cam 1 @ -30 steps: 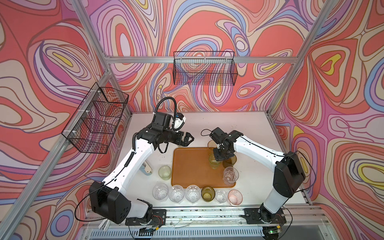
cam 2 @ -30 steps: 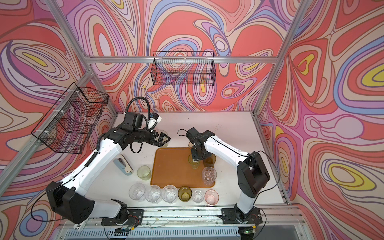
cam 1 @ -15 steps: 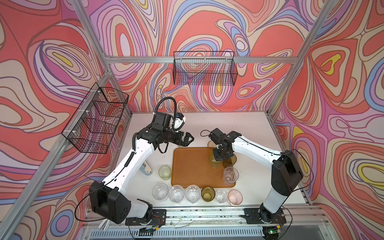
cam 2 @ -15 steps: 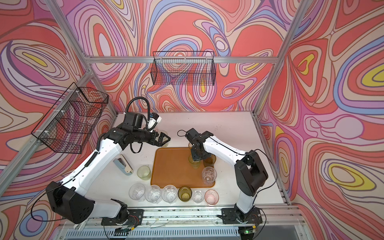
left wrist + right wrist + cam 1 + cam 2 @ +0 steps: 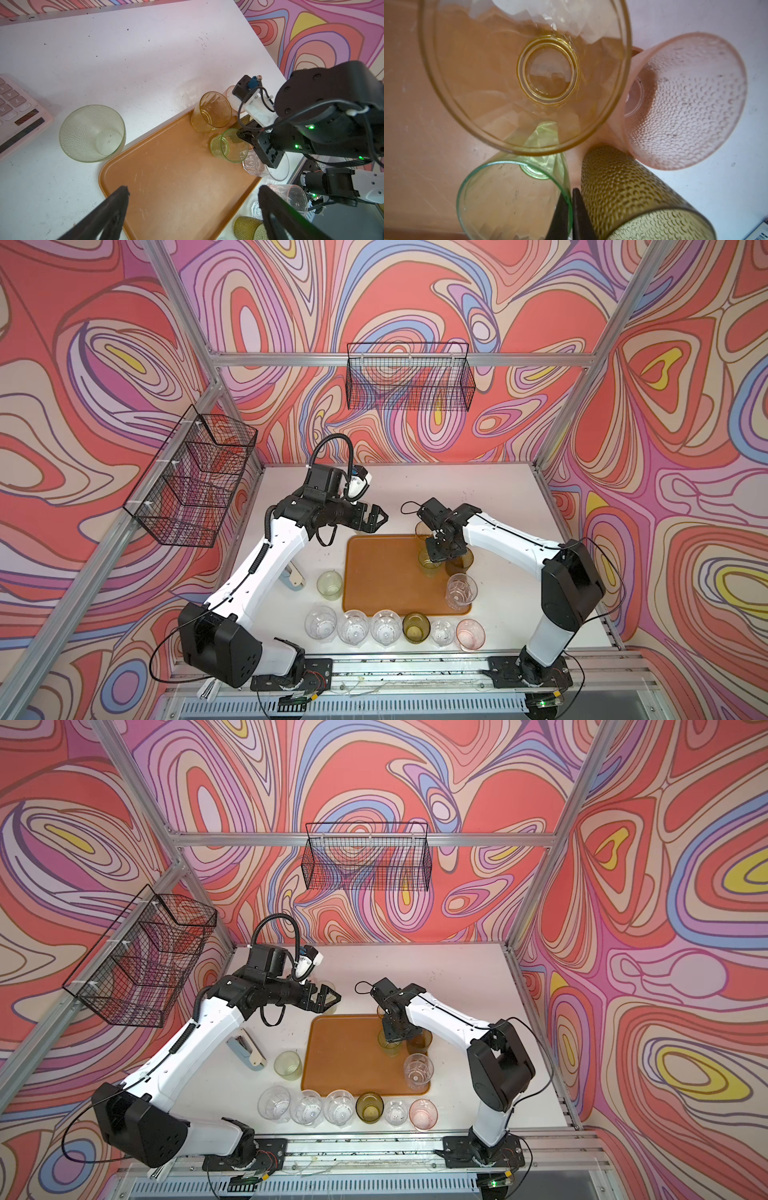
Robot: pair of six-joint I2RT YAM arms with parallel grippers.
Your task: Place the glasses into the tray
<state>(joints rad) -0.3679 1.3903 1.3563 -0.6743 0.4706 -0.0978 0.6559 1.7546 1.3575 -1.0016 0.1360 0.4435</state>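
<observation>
The orange-brown tray (image 5: 382, 572) (image 5: 345, 1052) lies mid-table. My right gripper (image 5: 571, 191) (image 5: 440, 551) is shut on the rim of a green glass (image 5: 508, 197) (image 5: 430, 562) (image 5: 228, 145), one finger inside its wall and one outside. That glass is low over the tray's far right part. Close around it stand an amber glass (image 5: 525, 72) (image 5: 422, 529), an olive dimpled glass (image 5: 633, 197) and a pink dimpled glass (image 5: 685, 99). A clear faceted glass (image 5: 459, 593) stands in the tray's near right corner. My left gripper (image 5: 193, 189) (image 5: 376, 520) hangs open and empty above the tray's far left edge.
Several glasses line the table's front edge, among them a clear one (image 5: 320, 622), an olive one (image 5: 414, 626) and a pink one (image 5: 470, 635). A pale green glass stands left of the tray. A calculator (image 5: 16, 112), a stapler (image 5: 291, 578) and wire baskets (image 5: 409, 377) (image 5: 195, 481) are nearby.
The right arm has edged slightly left with the green glass still pinched. The left arm has held still.
</observation>
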